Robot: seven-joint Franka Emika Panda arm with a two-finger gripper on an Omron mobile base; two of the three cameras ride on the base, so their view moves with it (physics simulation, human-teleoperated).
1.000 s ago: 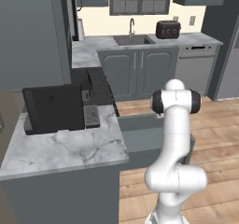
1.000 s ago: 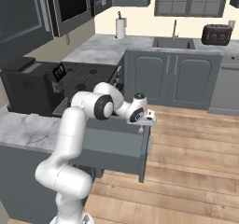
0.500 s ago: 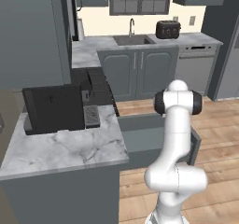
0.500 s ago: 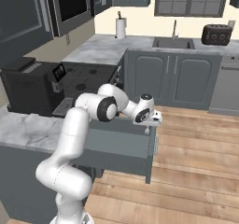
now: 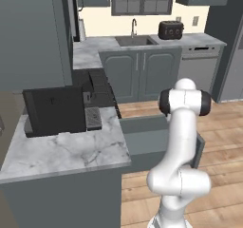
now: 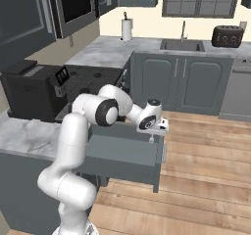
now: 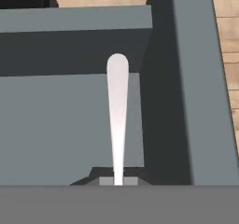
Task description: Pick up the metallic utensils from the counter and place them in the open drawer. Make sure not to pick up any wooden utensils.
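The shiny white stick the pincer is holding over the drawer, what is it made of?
The stick looks like polished metal: pale silver-white, smooth, with a soft sheen and no wood grain. The pincer holds it over the drawer, which looks like matte grey painted board, flat and dull, though a rendering leaves that open.

toaster point(image 5: 171, 30) right of sink point(image 5: 134, 40) | paper towel roll point(image 6: 127, 29) upright | coffee machine point(image 5: 52, 110) on marble top

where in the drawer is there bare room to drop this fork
The drawer floor is bare left of the fork, up to the back wall. The right side is tighter: a narrow strip between fork and drawer front.
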